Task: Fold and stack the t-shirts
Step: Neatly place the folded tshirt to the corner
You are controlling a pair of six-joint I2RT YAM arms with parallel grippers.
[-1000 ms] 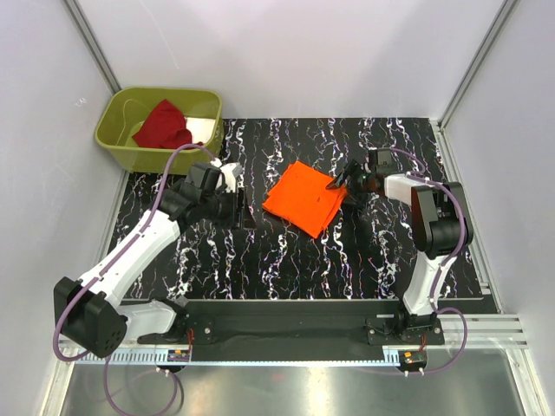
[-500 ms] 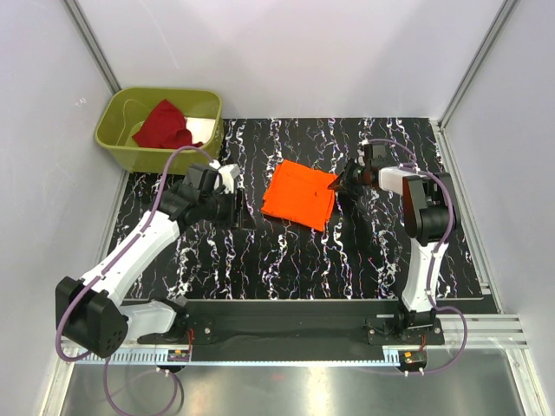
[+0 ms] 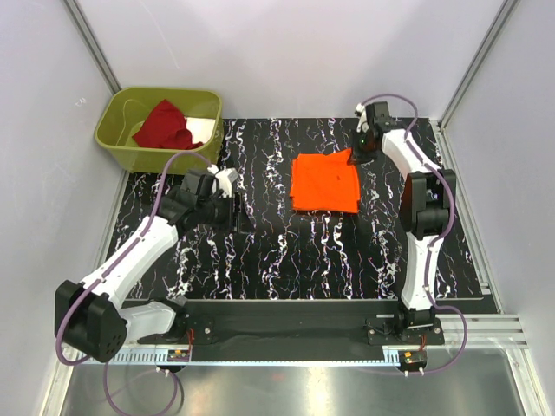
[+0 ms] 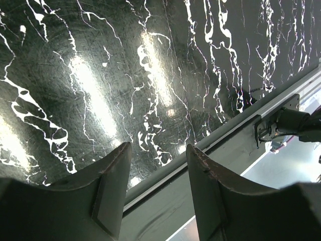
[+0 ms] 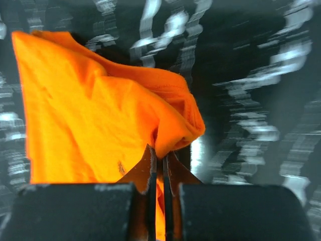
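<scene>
As it lies, orange shirt [image 3: 325,184], near-square, unskewed

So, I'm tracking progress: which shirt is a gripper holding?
The orange t-shirt, pinched by the right gripper; the dark red t-shirt lies untouched in the green bin.

Plain white walls [image 3: 286,52] are enclosing a black, white-veined worktop [image 3: 260,251], which is reflecting streaks of light near its aluminium rail [image 4: 220,145].
</scene>
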